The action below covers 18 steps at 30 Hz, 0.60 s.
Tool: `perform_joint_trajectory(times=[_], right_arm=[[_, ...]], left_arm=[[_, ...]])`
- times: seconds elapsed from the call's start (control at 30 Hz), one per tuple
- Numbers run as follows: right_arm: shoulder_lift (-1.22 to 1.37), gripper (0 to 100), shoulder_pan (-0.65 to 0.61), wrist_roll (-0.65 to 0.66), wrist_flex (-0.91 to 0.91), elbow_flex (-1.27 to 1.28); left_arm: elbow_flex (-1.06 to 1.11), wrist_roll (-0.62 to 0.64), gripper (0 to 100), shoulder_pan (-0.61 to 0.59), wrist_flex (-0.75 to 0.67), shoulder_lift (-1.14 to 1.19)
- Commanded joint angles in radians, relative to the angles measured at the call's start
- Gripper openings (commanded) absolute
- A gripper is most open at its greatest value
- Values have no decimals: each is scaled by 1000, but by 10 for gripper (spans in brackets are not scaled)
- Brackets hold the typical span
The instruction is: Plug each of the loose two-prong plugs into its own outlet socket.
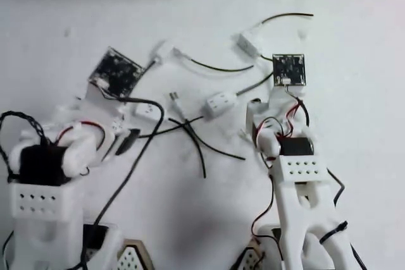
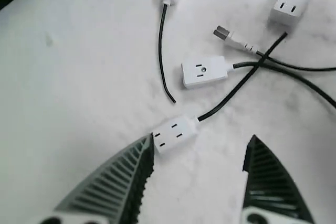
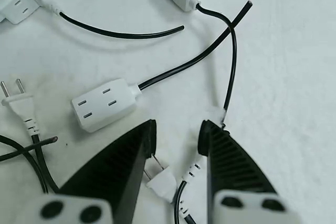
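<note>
Only one plug looks plugged in yet: another lies loose near the middle of the surface (image 1: 354, 61). The right hand (image 3: 178, 127) is spread around a third plug (image 3: 161, 183) lying flat there, not pinching it. The left hand (image 2: 200, 142) hangs spread, one finger just beside a socket (image 2: 175, 134) with bare slots, nearer the left edge.

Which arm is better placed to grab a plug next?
Right. The right end effector, open, straddles a white two-prong plug; the left end effector is open beside an outlet socket instead.
</note>
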Motion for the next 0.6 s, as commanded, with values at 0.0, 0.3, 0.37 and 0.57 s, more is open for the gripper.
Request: perform_joint_trajectory(times=[0.0,0.3,0.37,0.57], right_arm=[[-2,134,-1,0,-18,-31],[-1,134,-5,0,-18,-29],[-1,134,-7,0,-18,-29],[-1,134,-7,0,-18,-29]], left_arm=[[149,-71,275,-15,-103,-16],[416,-313,275,-183,-425,1],[408,-382,275,-205,-440,53],[210,-483,279,-266,-428,386]])
